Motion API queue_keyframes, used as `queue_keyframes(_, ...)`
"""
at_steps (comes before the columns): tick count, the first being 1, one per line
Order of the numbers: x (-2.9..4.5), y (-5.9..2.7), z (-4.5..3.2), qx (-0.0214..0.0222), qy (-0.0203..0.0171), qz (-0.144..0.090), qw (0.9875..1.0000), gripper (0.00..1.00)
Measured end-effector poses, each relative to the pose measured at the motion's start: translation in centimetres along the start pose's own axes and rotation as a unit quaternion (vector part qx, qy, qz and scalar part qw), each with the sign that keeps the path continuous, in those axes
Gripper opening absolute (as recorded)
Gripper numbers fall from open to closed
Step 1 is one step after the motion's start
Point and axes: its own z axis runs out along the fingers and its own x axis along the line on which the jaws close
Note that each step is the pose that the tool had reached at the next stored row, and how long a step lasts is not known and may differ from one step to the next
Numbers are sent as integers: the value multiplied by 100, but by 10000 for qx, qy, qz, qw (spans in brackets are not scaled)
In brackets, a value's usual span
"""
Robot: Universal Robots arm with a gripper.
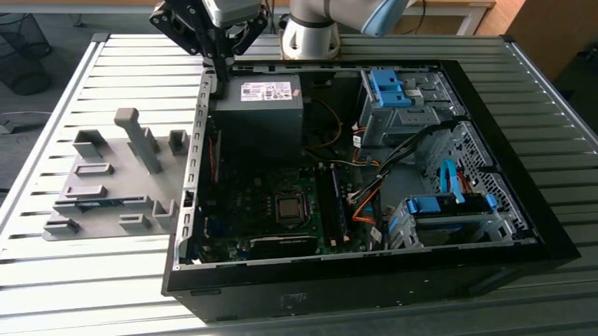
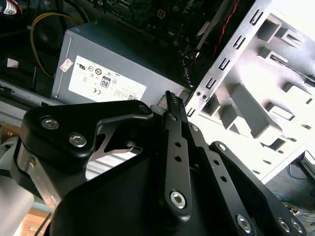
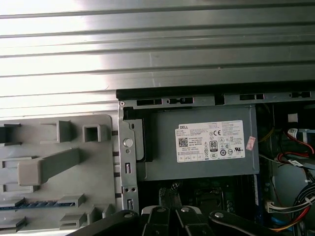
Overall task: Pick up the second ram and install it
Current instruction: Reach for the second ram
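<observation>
The second ram (image 1: pixel 94 204) is a thin blue strip lying in a slot of the grey holder plate (image 1: pixel 70 157), on the table to the exterior view's left of the open computer case (image 1: pixel 523 210). In the first wrist view the ram (image 3: pixel 30 203) shows as a blue edge in the holder (image 3: pixel 101 172). My gripper (image 1: pixel 221 82) hangs over the case's back corner beside the power supply (image 1: pixel 257 115), well away from the ram. Its fingers (image 2: pixel 171 103) stand together, shut, with nothing between them. The gripper (image 3: pixel 169 192) also shows above the case wall.
The holder plate carries several grey upright blocks, one tall post (image 1: pixel 140 140) among them. Inside the case are the motherboard with its long black slots (image 1: pixel 329 203), loose cables (image 1: pixel 374 199) and blue drive cages (image 1: pixel 393 87). The slatted metal table (image 1: pixel 103 280) surrounds the case.
</observation>
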Motion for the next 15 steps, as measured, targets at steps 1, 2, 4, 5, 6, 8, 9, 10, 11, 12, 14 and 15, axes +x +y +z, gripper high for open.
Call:
queue_keyframes(1, 1, 0, 0, 0, 0, 0, 10000, 11)
queue_keyframes(2, 3, 0, 1, 0, 0, 0, 10000, 11)
queue_keyframes(4, 5, 0, 2, 0, 0, 0, 10000, 11)
queue_keyframes(5, 6, -1, 2, 0, 0, 0, 10000, 11)
queue_keyframes(6, 7, -1, 3, 0, 0, 0, 10000, 11)
queue_keyframes(8, 10, -1, 4, 0, 0, 0, 10000, 11)
queue_keyframes(9, 11, -1, 5, 0, 0, 0, 10000, 11)
queue_keyframes(10, 13, -1, 5, 0, 0, 0, 10000, 11)
queue_keyframes(11, 15, -1, 5, 0, 0, 0, 10000, 11)
queue_keyframes(12, 16, -2, 6, 0, 0, 0, 10000, 11)
queue_keyframes(14, 19, -2, 7, 0, 0, 0, 10000, 11)
queue_keyframes(15, 74, -7, 33, -1, 2, 0, 10000, 11)
